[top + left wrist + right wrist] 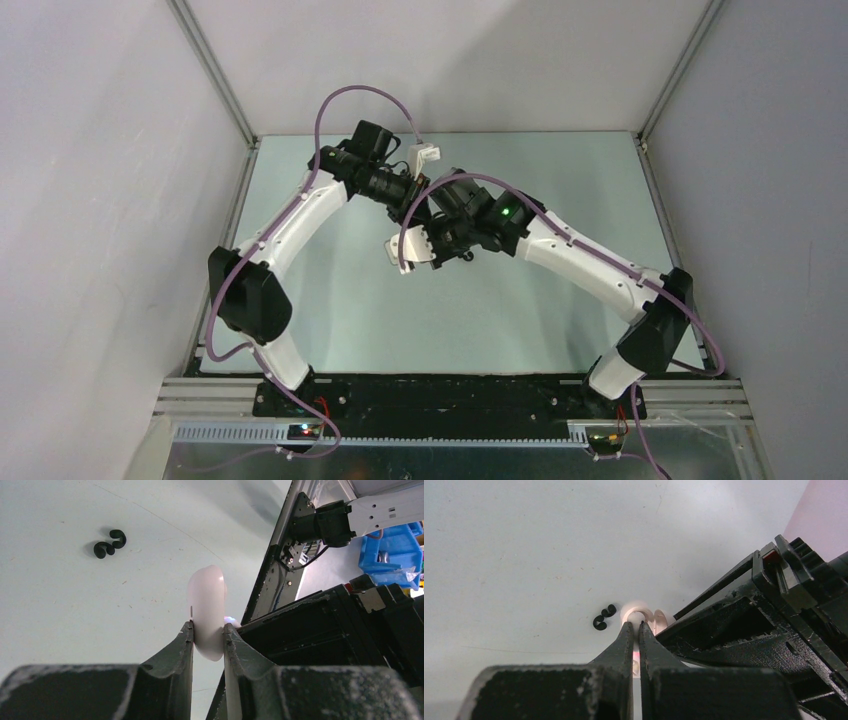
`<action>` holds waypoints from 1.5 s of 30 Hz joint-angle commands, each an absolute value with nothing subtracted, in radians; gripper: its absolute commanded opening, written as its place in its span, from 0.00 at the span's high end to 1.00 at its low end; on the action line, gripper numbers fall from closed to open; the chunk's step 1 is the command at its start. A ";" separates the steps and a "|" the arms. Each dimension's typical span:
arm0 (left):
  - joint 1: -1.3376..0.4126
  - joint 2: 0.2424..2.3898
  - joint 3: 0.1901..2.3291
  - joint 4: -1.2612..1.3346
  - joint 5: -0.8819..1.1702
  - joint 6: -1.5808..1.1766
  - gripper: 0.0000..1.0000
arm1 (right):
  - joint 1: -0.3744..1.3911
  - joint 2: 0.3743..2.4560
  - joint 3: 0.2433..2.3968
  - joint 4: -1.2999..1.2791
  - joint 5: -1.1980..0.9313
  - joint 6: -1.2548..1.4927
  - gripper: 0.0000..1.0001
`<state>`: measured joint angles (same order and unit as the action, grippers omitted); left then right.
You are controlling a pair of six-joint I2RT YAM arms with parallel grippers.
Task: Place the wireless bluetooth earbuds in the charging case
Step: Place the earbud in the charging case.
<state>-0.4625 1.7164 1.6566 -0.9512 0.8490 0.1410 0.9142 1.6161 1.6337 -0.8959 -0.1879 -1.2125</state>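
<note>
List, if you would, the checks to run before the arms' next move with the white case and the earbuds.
1. Left claw gripping the white case: ok, clamped between both fingers.
2. Right claw shut: ok. Whether it holds a bud: cannot tell.
3. Right claw lined up with the case: ok, its tips sit right at the white rounded shape.
4. Case lid open and sockets free: cannot tell, hidden in every view.
5. Black earbuds in the case: not ok, both lie side by side on the table.
6. White earbuds located: cannot tell, none clearly in view.
</note>
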 commanded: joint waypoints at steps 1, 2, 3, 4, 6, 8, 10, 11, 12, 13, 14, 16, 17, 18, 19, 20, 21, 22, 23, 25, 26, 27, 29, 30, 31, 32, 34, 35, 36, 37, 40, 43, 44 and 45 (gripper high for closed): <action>-0.469 1.674 1.669 -0.950 0.948 0.138 1.00 | 0.897 1.577 1.599 -0.848 -0.140 -1.239 0.99; -0.470 1.675 1.669 -0.951 0.949 0.138 1.00 | 0.897 1.573 1.596 -0.844 -0.139 -1.240 0.99; -0.470 1.676 1.667 -0.950 0.950 0.139 1.00 | 0.896 1.572 1.590 -0.837 -0.139 -1.242 0.99; -0.469 1.676 1.666 -0.950 0.952 0.139 1.00 | 0.897 1.569 1.588 -0.834 -0.138 -1.243 0.99; -0.469 1.675 1.667 -0.950 0.952 0.139 1.00 | 0.897 1.568 1.587 -0.827 -0.133 -1.242 0.99; -0.468 1.675 1.667 -0.951 0.953 0.139 1.00 | 0.896 1.571 1.590 -0.825 -0.126 -1.238 1.00; -0.468 1.679 1.668 -0.951 0.954 0.139 1.00 | 0.894 1.572 1.589 -0.827 -0.116 -1.239 1.00; -0.468 1.681 1.669 -0.951 0.955 0.138 1.00 | 0.893 1.568 1.587 -0.821 -0.112 -1.239 0.99; -0.468 1.681 1.670 -0.951 0.955 0.137 1.00 | 0.892 1.567 1.583 -0.819 -0.111 -1.236 0.99; -0.468 1.683 1.671 -0.951 0.957 0.133 1.00 | 0.892 1.565 1.580 -0.811 -0.111 -1.234 0.98; -0.468 1.685 1.671 -0.951 0.958 0.132 1.00 | 0.892 1.563 1.573 -0.807 -0.111 -1.230 0.95; -0.468 1.685 1.672 -0.950 0.961 0.128 1.00 | 0.895 1.559 1.567 -0.790 -0.110 -1.225 0.92; -0.468 1.686 1.671 -0.951 0.962 0.128 1.00 | 0.897 1.557 1.566 -0.786 -0.108 -1.225 0.91; -0.468 1.687 1.671 -0.951 0.961 0.129 1.00 | 0.896 1.557 1.565 -0.780 -0.105 -1.223 0.89; -0.468 1.686 1.670 -0.951 0.962 0.128 1.00 | 0.897 1.555 1.565 -0.776 -0.102 -1.222 0.88; -0.467 1.685 1.669 -0.951 0.961 0.129 1.00 | 0.897 1.554 1.565 -0.770 -0.098 -1.220 0.85; -0.467 1.684 1.669 -0.951 0.961 0.130 1.00 | 0.897 1.552 1.566 -0.767 -0.097 -1.220 0.84; -0.466 1.686 1.669 -0.951 0.962 0.130 1.00 | 0.896 1.551 1.565 -0.763 -0.095 -1.218 0.81; -0.466 1.685 1.669 -0.951 0.962 0.128 1.00 | 0.896 1.551 1.565 -0.760 -0.094 -1.218 0.79; -0.466 1.686 1.669 -0.951 0.964 0.129 1.00 | 0.897 1.548 1.568 -0.750 -0.092 -1.218 0.77; -0.466 1.687 1.668 -0.951 0.965 0.130 1.00 | 0.898 1.548 1.572 -0.744 -0.093 -1.218 0.76; -0.466 1.687 1.669 -0.951 0.964 0.129 1.00 | 0.899 1.547 1.574 -0.741 -0.093 -1.219 0.75; -0.466 1.688 1.669 -0.951 0.963 0.131 1.00 | 0.903 1.543 1.577 -0.734 -0.096 -1.219 0.74; -0.466 1.688 1.670 -0.951 0.963 0.132 1.00 | 0.903 1.539 1.577 -0.726 -0.098 -1.219 0.73; -0.466 1.689 1.669 -0.951 0.964 0.132 1.00 | 0.906 1.537 1.577 -0.721 -0.099 -1.217 0.73; -0.464 1.689 1.669 -0.950 0.965 0.131 1.00 | 0.907 1.532 1.576 -0.712 -0.100 -1.216 0.73; -0.462 1.692 1.671 -0.951 0.969 0.131 1.00 | 0.908 1.524 1.574 -0.696 -0.106 -1.213 0.73; -0.462 1.694 1.671 -0.951 0.973 0.131 1.00 | 0.908 1.522 1.571 -0.683 -0.107 -1.212 0.73; -0.461 1.695 1.671 -0.950 0.974 0.131 1.00 | 0.909 1.518 1.569 -0.677 -0.110 -1.212 0.73; -0.460 1.696 1.672 -0.950 0.978 0.132 1.00 | 0.910 1.515 1.565 -0.665 -0.111 -1.211 0.73; -0.461 1.699 1.671 -0.951 0.981 0.132 1.00 | 0.912 1.497 1.550 -0.632 -0.120 -1.210 0.72; -0.460 1.698 1.671 -0.950 0.982 0.132 1.00 | 0.913 1.478 1.521 -0.594 -0.132 -1.216 0.71; -0.460 1.698 1.672 -0.951 0.981 0.131 1.00 | 0.913 1.477 1.514 -0.591 -0.130 -1.220 0.70; -0.460 1.698 1.672 -0.950 0.981 0.131 1.00 | 0.914 1.478 1.510 -0.587 -0.127 -1.222 0.70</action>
